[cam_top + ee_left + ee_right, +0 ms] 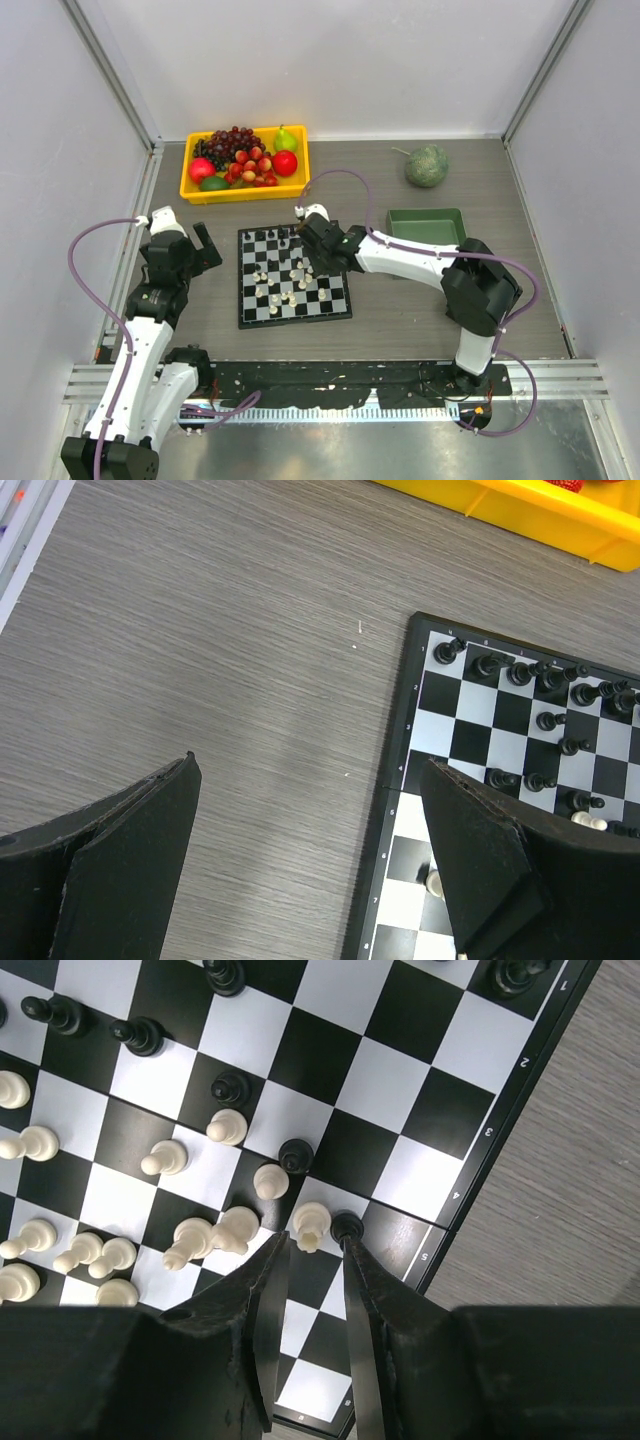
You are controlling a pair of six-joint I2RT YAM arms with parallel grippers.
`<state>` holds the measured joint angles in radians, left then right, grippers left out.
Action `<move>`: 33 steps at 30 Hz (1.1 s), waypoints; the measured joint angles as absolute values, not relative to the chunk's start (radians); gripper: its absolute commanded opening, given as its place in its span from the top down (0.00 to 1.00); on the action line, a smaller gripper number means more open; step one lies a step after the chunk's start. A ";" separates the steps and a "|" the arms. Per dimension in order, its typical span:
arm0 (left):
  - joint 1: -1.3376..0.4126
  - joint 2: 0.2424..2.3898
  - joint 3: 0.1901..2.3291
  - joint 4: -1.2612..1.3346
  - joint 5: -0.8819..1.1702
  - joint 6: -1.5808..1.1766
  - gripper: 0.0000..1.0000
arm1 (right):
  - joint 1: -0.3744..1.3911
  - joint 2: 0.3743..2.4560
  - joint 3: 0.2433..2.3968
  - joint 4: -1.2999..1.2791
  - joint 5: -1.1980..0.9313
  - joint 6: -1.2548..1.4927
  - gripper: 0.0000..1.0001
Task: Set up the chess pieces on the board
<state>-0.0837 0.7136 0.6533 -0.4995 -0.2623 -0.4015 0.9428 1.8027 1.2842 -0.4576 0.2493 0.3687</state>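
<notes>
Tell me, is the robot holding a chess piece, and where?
The left end effector is open and empty. The right end effector has tips either side of a white piece, near its top; a grip cannot be told.

My top camera looks down from above and behind my bases onto the whole table. Both wrist cameras face down: left over the board edge, right close over its squares. All share it.
</notes>
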 measured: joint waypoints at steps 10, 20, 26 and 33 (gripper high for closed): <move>-0.084 0.713 0.653 -0.500 -0.270 -0.402 0.01 | 0.930 1.809 1.285 -0.456 0.220 0.366 0.68; -0.083 0.674 0.653 -0.500 -0.295 -0.403 0.01 | 0.930 1.839 1.285 -0.449 0.190 0.364 0.72; -0.083 0.648 0.652 -0.501 -0.306 -0.403 0.01 | 0.930 1.842 1.285 -0.448 0.189 0.361 0.72; -0.083 0.641 0.651 -0.503 -0.311 -0.403 0.01 | 0.930 1.848 1.287 -0.446 0.188 0.353 0.80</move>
